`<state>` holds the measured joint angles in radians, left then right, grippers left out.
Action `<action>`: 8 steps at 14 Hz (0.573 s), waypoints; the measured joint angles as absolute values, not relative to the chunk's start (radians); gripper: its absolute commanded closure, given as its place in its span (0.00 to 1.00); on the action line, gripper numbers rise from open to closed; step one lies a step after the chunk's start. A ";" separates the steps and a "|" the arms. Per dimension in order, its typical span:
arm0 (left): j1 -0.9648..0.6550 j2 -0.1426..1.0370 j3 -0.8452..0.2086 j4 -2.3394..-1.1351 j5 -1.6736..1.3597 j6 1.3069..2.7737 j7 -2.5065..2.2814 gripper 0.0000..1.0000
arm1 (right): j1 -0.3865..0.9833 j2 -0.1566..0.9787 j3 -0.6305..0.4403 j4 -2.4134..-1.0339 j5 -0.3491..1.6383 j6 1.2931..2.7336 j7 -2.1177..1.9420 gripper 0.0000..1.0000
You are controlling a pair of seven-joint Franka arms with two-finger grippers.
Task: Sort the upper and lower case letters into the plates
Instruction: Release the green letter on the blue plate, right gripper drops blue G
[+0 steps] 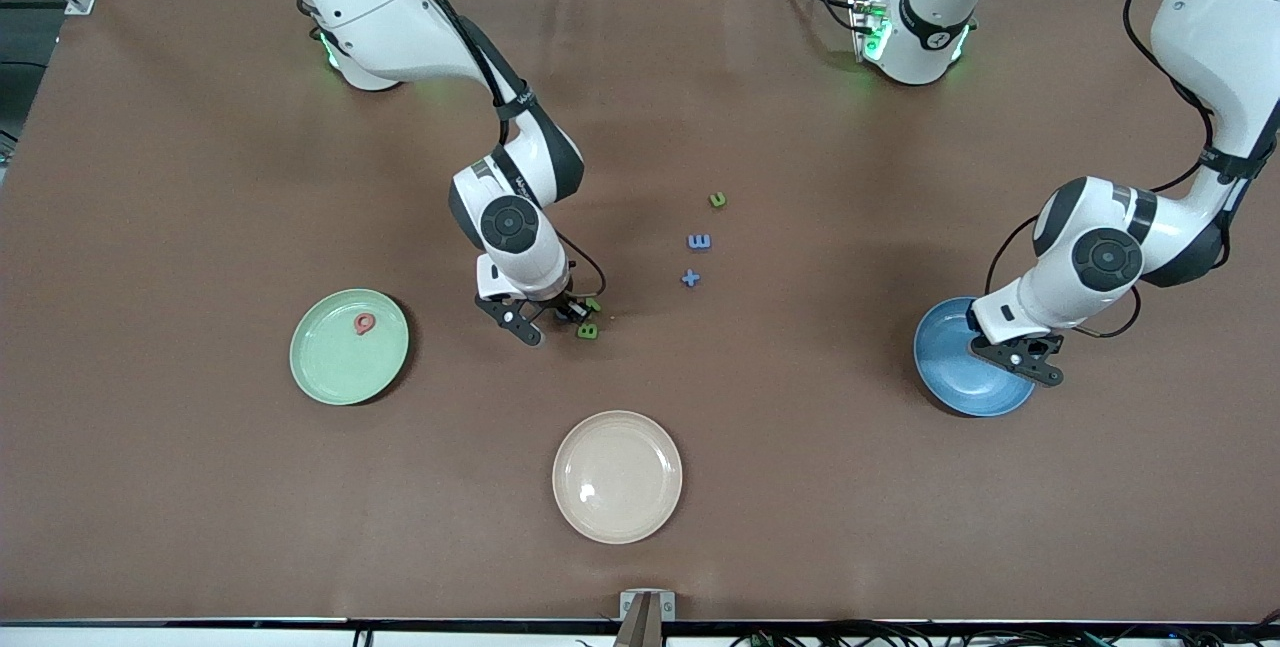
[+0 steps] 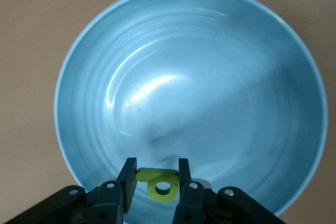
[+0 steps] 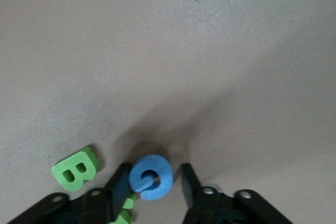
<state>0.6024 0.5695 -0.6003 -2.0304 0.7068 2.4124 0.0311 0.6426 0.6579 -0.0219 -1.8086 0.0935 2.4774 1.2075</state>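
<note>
My left gripper (image 1: 1030, 357) hangs over the blue plate (image 1: 965, 392), shut on a yellow-green letter p (image 2: 161, 184); the blue plate (image 2: 184, 77) fills the left wrist view. My right gripper (image 1: 560, 312) is down at the table, its jaws astride a blue G (image 3: 151, 177). One finger touches the G and the other stands a little apart from it. A green B (image 1: 588, 331) (image 3: 76, 169) lies beside it, and another green letter (image 3: 125, 211) is partly under a finger. The pale green plate (image 1: 340, 367) holds a red letter (image 1: 365, 324).
Two blue letters (image 1: 700, 241) (image 1: 690, 278) and a green one (image 1: 717, 199) lie mid-table, farther from the front camera than the B. A cream plate (image 1: 617, 476) sits near the table's front edge.
</note>
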 measured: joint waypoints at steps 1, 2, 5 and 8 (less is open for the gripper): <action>0.603 0.578 -0.600 -2.030 0.714 2.415 0.027 0.94 | 0.642 0.653 -0.024 -1.809 0.093 2.469 1.208 1.00; 0.603 0.586 -0.600 -2.030 0.715 2.418 0.025 0.94 | 0.640 0.654 -0.029 -1.809 0.094 2.463 1.207 1.00; 0.606 0.603 -0.599 -2.029 0.716 2.430 0.017 0.66 | 0.604 0.652 -0.050 -1.796 0.092 2.415 1.125 1.00; 0.606 0.602 -0.601 -2.009 0.716 2.432 0.017 0.00 | 0.481 0.599 -0.066 -1.772 0.091 2.292 0.889 1.00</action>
<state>0.6060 0.6023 -0.6009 -2.0091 0.7161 2.4323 0.0169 0.4812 0.5987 -0.0659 -1.7716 0.0909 2.2920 0.8892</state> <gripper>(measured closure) 0.564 0.648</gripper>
